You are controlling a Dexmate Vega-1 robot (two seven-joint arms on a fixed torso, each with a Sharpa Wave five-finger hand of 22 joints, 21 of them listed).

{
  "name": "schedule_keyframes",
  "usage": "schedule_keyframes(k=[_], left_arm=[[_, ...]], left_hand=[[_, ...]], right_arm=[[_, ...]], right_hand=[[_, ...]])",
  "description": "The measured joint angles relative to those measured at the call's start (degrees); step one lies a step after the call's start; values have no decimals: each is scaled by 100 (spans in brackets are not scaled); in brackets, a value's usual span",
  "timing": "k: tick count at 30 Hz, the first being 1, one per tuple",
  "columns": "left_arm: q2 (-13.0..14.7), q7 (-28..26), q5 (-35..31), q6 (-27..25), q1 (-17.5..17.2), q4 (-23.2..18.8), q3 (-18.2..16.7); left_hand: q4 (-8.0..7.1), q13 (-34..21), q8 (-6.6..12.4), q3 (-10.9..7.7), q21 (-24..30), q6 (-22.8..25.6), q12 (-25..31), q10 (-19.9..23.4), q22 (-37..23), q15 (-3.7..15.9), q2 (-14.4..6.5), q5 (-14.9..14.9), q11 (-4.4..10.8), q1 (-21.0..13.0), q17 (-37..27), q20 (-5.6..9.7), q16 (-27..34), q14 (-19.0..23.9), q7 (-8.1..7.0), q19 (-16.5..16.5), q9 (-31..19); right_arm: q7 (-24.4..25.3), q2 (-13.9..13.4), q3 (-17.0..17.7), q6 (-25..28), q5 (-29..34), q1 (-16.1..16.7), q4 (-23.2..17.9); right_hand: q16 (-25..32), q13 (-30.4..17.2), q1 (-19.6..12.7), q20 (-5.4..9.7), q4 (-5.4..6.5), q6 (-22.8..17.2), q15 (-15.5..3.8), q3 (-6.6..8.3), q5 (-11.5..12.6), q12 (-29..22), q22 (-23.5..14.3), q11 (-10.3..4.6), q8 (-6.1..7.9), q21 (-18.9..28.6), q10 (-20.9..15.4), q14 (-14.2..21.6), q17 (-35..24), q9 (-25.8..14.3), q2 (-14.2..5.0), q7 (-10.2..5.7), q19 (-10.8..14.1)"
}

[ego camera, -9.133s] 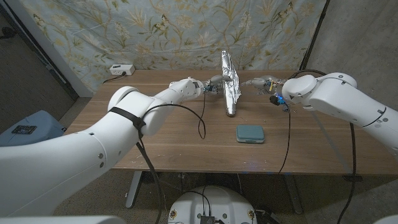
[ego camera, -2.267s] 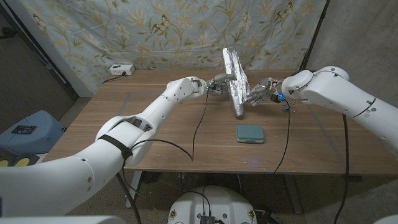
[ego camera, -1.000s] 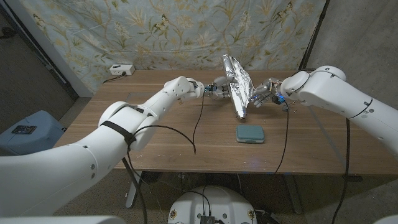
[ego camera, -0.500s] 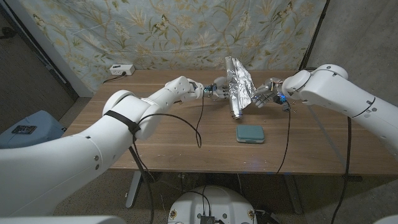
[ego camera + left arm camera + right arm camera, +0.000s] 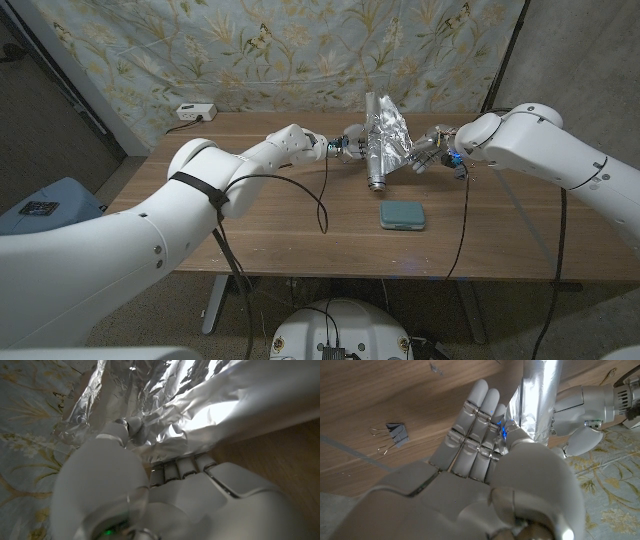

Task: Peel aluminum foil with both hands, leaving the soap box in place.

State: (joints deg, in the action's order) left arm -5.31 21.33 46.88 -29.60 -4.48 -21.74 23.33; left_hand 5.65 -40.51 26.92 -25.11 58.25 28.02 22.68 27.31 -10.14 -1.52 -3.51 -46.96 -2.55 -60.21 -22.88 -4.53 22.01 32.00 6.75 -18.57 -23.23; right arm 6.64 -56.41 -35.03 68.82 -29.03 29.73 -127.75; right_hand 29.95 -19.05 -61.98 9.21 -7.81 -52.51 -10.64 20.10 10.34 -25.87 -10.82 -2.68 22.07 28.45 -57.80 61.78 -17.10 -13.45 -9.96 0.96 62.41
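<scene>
Nearest us, the soap box [image 5: 402, 215] lies on the surface [image 5: 250, 220], well in front of both hands and apart from them; we leave it untouched.

Further back, the foil roll [image 5: 381, 150] is held between the hands, its lower end off the surface, its long axis close to upright and leaning a bit. The loose crumpled sheet fans out at the top, toward the right hand.

Left hand [image 5: 350, 145]: fingers curl against the roll from its own side and seem to grip it; the left wrist view shows them pressed into crinkled foil. Right hand [image 5: 422, 153]: touches the loose sheet from the other side, thumb and fingers close around the foil edge in the right wrist view; we judge it a pinch, though full closure is hard to confirm.

To do the step well, we'd keep the left hand steady on the roll as an anchor and draw the right hand away, sideways from the roll, pulling evenly so the sheet unrolls without tearing. We'd keep the base planted and clear of the soap box.

A binder clip [image 5: 391, 435] lies beside the right hand.
</scene>
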Motion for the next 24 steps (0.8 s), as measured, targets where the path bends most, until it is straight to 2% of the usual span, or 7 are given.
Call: schedule_keyframes(k=[3,13,19,21,24], left_arm=[[-12,55,-35,24,4,23,-26],[-34,178,-141,91,7,66,-85],[-52,211,-180,141,9,101,-113],[-60,233,-214,197,9,113,-127],[-68,246,-231,227,10,131,-145]], left_hand=[[0,42,-71,0,-25,-21,-45,-21,0,-22,28,43,-21,28,30,-27,-53,-61,-20,27,33],[13,141,-200,-13,-84,-82,-102,-114,0,-43,3,181,10,114,109,-89,-189,-205,-61,89,96],[28,177,-281,-28,-121,-135,-130,-166,0,-83,-1,248,-42,137,133,-93,-250,-245,-89,154,133],[28,211,-365,-28,-148,-237,-158,-239,0,-108,29,298,-74,212,151,-142,-296,-332,-92,204,157],[28,255,-488,-27,-190,-363,-222,-331,0,-207,-55,415,-146,294,163,-214,-360,-431,-66,275,198]], right_arm=[[42,-19,52,22,-14,40,-42],[148,-82,190,81,-67,144,-148],[226,-102,254,127,-111,196,-194],[254,-116,321,150,-124,246,-233],[290,-123,349,183,-144,269,-252]], right_hand=[[0,-17,0,0,-9,0,0,40,0,0,0,-63,-1,38,1,0,-8,-2,0,0,0],[0,-72,0,0,-17,1,-22,64,-3,-22,0,-63,-27,66,0,42,-57,-30,0,1,0],[0,-109,0,0,-17,1,-22,64,-4,-43,1,-63,-28,66,1,43,-85,-54,0,1,-1],[-15,-129,0,0,-17,1,-21,63,-4,-43,1,-63,-29,101,1,44,-88,-55,1,1,-1],[-32,-134,0,0,-26,1,-28,72,-4,-43,1,-63,-29,101,1,68,-107,-56,1,1,-1]])
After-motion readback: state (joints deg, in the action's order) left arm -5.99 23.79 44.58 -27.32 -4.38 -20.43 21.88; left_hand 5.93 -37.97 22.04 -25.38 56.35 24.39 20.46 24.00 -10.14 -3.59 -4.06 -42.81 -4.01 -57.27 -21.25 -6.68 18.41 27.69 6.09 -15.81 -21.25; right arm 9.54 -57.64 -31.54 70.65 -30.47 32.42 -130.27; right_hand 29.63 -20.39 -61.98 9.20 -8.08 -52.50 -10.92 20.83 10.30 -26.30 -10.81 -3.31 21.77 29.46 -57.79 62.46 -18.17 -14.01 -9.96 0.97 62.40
